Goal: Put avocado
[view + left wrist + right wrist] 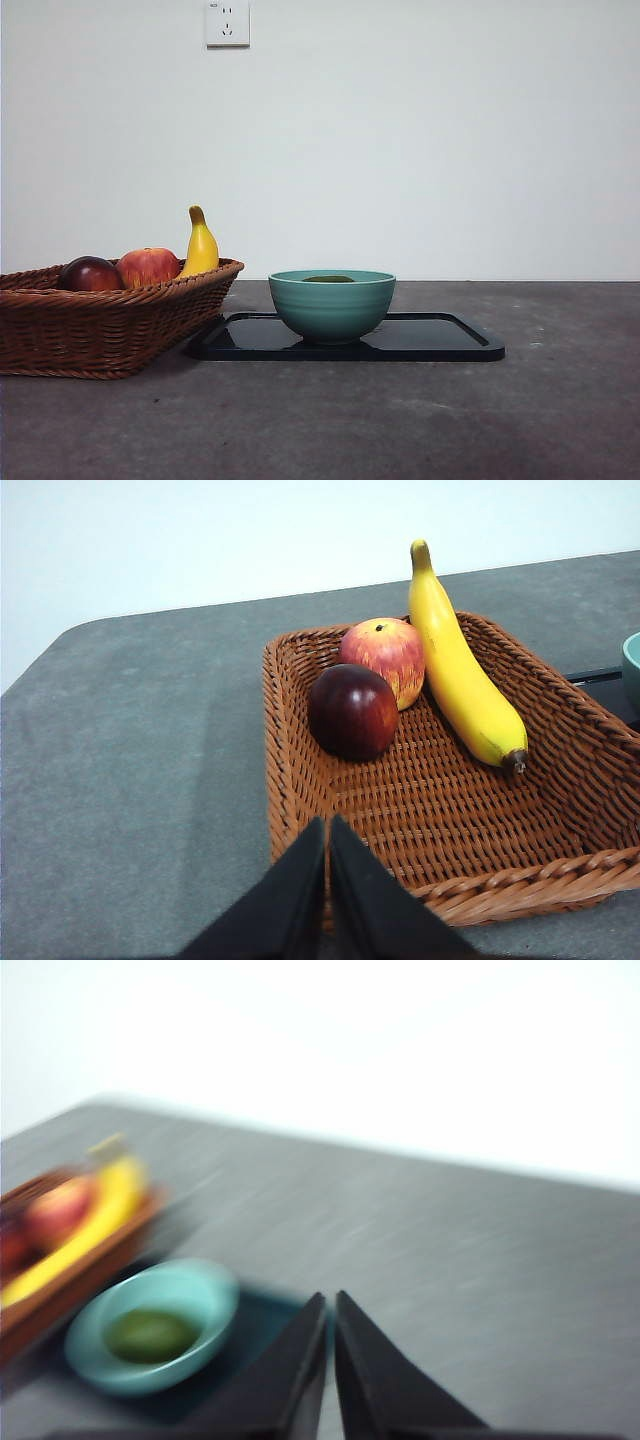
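Both gripper pairs are closed on nothing: our left gripper hangs over the near edge of the wicker basket, and our right gripper hangs over the grey worktop, apart from the bowl. We see the avocado lying inside the teal bowl, a dull dark green oval, only its top showing above the rim from the front. That bowl stands on a black tray beside the basket, which holds a banana, an apple and a dark red fruit.
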Robot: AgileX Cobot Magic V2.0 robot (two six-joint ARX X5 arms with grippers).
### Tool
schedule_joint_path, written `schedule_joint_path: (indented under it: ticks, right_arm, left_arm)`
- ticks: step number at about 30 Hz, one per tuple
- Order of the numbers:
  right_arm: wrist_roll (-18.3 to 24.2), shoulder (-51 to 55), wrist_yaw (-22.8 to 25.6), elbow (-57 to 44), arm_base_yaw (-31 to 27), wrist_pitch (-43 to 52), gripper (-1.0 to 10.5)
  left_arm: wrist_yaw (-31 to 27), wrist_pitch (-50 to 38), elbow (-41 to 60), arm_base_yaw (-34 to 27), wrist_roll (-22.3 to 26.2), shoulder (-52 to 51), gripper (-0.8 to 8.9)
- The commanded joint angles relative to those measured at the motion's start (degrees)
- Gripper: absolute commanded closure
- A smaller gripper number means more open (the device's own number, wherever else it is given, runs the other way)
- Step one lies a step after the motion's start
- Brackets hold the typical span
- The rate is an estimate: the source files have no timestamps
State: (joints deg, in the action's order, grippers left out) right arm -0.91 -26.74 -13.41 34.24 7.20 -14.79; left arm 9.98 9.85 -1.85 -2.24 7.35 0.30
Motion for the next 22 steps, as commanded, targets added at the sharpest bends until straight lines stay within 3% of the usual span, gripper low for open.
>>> schedule_joint_path:
  ticks: [1,10,16,22]
  right_arm:
    - [-0.6,4.6,0.1,-6.5,-3.5,5.9,9.4]
    - [-0.6,17.6,5.4,-24.4,-7.3,16.3,9.4]
    - [-0.6,22.9,10.8,-30.8,-7.6,16.5,9.4]
    - [-0.7,25.9,10.9,-33.6,-7.6,15.1,9.4]
  left_arm:
    - [-0.1,0.5,1.2,-0.2,-0.6,-0.1,8.07]
    - [-0.1,0.4,1.2,-0.2,-0.6,-0.1,8.07]
    - [-0.1,0.4,1.2,-0.2,-0.6,-0.1,8.07]
    - [-0.1,0.5,1.2,-0.2,-0.6,-0.1,8.07]
